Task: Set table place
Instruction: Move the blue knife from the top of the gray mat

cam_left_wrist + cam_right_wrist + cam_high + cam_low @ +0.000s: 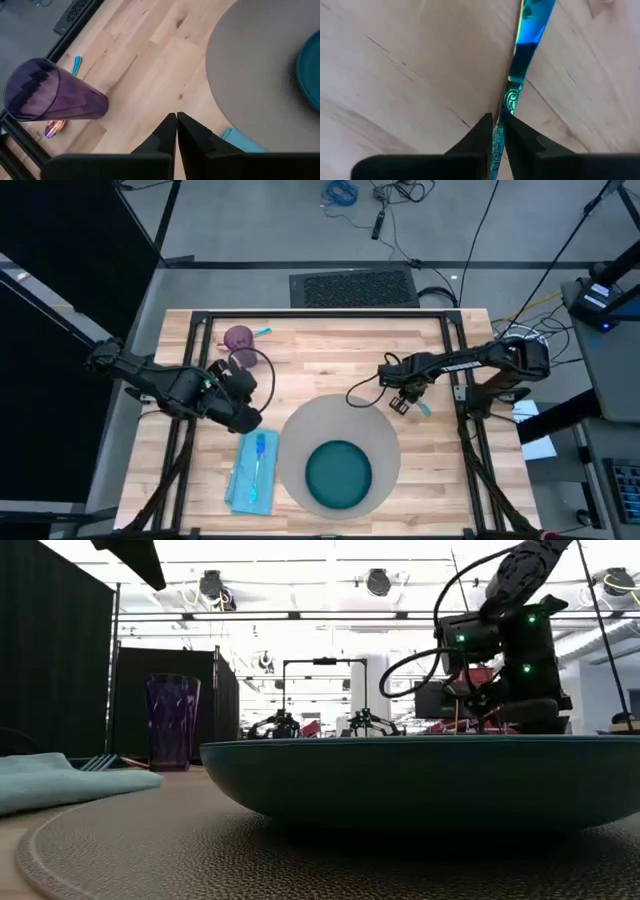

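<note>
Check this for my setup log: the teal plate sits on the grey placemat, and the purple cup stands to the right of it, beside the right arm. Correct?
Not quite. The teal plate does sit on the grey placemat, but the purple cup stands at the far left, near the left arm, as the high view shows.

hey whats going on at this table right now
A two-armed robot is setting a place. The right gripper has its fingers shut on a blue-green iridescent utensil, just beyond the grey placemat on its right side. The teal plate already sits on the placemat, with a napkin and utensil to its left. The left gripper is shut and empty near the purple cup.
</note>
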Motion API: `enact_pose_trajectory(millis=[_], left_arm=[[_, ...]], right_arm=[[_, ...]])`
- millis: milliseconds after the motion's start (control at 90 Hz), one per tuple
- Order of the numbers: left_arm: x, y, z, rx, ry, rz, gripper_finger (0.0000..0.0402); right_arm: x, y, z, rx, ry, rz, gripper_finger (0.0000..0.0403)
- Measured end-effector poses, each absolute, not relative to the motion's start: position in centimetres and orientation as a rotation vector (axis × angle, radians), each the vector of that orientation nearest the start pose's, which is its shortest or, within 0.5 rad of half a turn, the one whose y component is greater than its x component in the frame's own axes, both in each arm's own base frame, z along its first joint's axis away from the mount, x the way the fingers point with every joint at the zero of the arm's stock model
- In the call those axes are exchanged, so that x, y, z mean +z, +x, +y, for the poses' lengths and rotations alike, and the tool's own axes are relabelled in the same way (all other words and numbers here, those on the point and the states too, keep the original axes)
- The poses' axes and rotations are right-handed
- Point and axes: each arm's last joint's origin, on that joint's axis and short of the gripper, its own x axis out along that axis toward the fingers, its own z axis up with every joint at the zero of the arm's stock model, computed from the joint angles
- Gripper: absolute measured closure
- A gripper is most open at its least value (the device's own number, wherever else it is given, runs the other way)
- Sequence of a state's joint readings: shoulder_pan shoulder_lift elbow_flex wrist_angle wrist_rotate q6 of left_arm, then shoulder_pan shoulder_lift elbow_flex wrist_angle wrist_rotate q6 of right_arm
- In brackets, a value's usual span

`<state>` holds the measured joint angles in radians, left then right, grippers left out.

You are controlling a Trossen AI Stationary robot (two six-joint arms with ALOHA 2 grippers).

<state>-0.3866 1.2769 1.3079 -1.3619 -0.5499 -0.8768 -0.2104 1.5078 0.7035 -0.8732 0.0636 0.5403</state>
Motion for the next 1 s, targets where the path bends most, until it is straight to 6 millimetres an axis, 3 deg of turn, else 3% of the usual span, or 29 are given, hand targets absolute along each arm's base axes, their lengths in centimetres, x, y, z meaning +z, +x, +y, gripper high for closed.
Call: enact_pose_trajectory(millis=[200, 456, 1000], left_arm=[[33.4, 19.9, -6.5, 0.618, -0.168, 1.002, 0.0402], [33.4, 19.9, -6.5, 0.610, -0.155, 1.007, 0.0402], [33.4, 19.9, -6.5, 0.609, -0.153, 1.008, 0.0402]], right_arm=[[13.1, 19.5, -3.7, -0.707, 0.582, 1.599, 0.0398], [13.0, 19.3, -2.1, -0.743, 0.686, 1.643, 0.0402], [12.8, 19.2, 3.2, -0.805, 0.862, 1.665, 0.0403]])
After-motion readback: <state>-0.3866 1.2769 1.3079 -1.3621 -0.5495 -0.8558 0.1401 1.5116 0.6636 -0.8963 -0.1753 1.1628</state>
